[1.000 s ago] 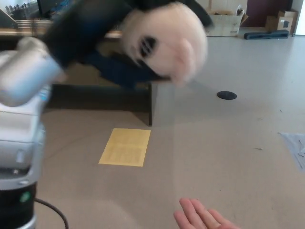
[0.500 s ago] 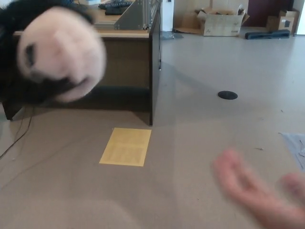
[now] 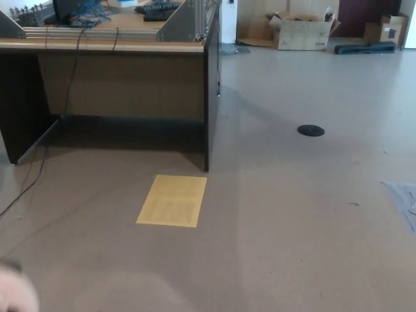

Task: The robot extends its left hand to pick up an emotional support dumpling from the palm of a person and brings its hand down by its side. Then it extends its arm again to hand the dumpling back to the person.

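Showing in bottom-left corner: blurred pale edge of dumpling (image 3: 14,294), dark sliver above it. Robot's left hand at frame's edge, holding dumpling; right hand out of frame. Open cardboard box (image 3: 300,31) sat far back, contents indiscernible. Yellow sheet (image 3: 172,201) lay on floor beside desk (image 3: 123,78).

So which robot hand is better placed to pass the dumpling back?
Probably the left: a pale blur, likely the dumpling, sits in the picture's bottom-left corner, the robot's left side. Neither robot hand clearly shows.

Grey floor (image 3: 312,214), wooden desk (image 3: 123,71), yellow sheet (image 3: 172,200)
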